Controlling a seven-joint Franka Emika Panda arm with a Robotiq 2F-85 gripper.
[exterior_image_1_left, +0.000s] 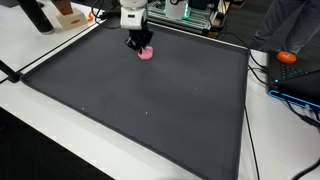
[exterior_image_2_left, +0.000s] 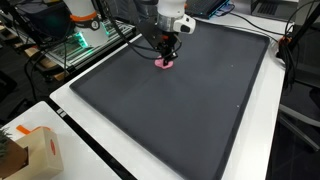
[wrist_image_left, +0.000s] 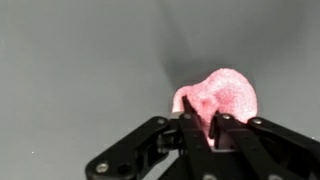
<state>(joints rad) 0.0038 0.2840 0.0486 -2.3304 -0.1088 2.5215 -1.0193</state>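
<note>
The gripper (wrist_image_left: 204, 122) stands low over a dark grey mat (exterior_image_1_left: 150, 110), near the upper middle of the frame in both exterior views. Its black metal fingers (wrist_image_left: 150, 145) are drawn almost together. In the wrist view the tips are at the lower edge of a pink lump (wrist_image_left: 222, 92), and the gripper is opening to let go of it.

The pink lump is soft and rounded, with a grainy, sponge-like surface and an uneven outline. It lies on the mat directly under the gripper (exterior_image_1_left: 140, 44), showing as a small pink spot (exterior_image_1_left: 146, 53) at the fingertips. The same is seen from the opposite side, with the pink lump (exterior_image_2_left: 166, 63) just below the gripper (exterior_image_2_left: 166, 54).

The mat (exterior_image_2_left: 170, 110) is flat, matt and rectangular, with a thin raised edge, on a smooth white table (exterior_image_1_left: 40, 130). A cardboard box (exterior_image_2_left: 40, 150) sits at the lower left of an exterior view.
</note>
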